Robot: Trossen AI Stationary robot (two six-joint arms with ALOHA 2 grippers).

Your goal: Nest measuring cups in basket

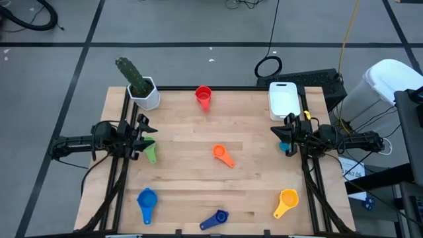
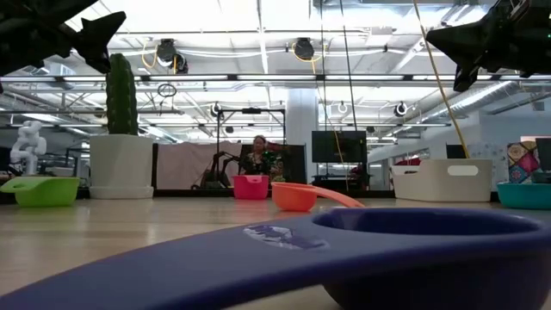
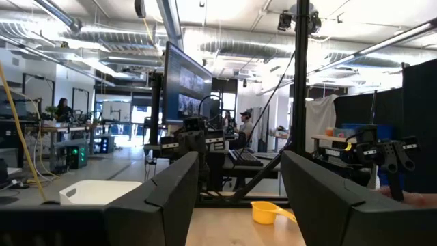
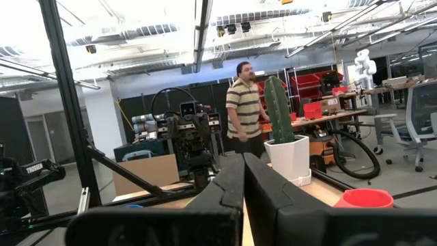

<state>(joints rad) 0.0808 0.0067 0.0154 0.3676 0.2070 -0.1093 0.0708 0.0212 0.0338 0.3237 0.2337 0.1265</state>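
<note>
Wooden table (image 1: 185,178) carries the whole set-up; both arms sit at its side edges, raised above the surface. Left gripper (image 1: 147,137) at the left edge, fingers (image 3: 174,198) spread apart with nothing between them. Right gripper (image 1: 285,132) at the right edge, fingers (image 4: 229,188) pressed together, holding nothing. Basket (image 1: 285,99) stands at the far right corner, just beyond the right gripper; no cup visible inside it from above. Cactus pot (image 1: 147,94) stands at the far left corner. Cups all lie loose on the table, none nested. Red cup (image 1: 203,96) near the far edge, between pot and basket. Orange cup (image 1: 221,154) about mid-table. Yellow cup (image 1: 287,201) near the front right, well apart from the basket. Light blue cup (image 1: 146,200) front left. Dark blue cup (image 1: 216,219) at the front edge, between light blue and yellow; it fills the foreground of the low view. Green cup (image 1: 151,154) at the left edge, just beside the left gripper, partly under it as seen from above. Teal cup (image 1: 284,145) at the right edge, close under the right gripper; whether they touch, cannot tell from above, though the low view shows both grippers well above table level. A person in a striped shirt (image 4: 244,109) stands in the room beyond the table.
</note>
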